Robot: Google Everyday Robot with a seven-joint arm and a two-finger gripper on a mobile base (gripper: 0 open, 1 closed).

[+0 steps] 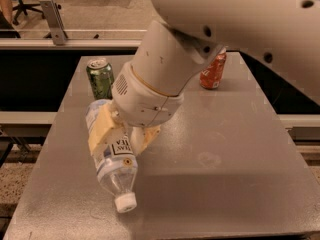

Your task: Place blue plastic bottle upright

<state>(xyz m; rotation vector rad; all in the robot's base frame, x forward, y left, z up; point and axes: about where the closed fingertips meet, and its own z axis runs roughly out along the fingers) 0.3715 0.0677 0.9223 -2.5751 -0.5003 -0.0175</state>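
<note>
The blue plastic bottle [116,170] is clear with a pale blue-and-white label and a white cap [126,202]. It is tilted, cap pointing down toward the table's front, base up toward the back left. My gripper [120,136] is shut on the bottle around its middle, its yellowish fingers [102,131] on either side of the label. The bottle hangs at the left-centre of the grey table [225,184], its cap just above or at the surface. The big white arm hides part of the bottle's upper body.
A green can [100,78] stands upright at the back left, just behind the bottle's base. A red can [213,71] stands upright at the back right, partly behind the arm. The table's edges drop off on all sides.
</note>
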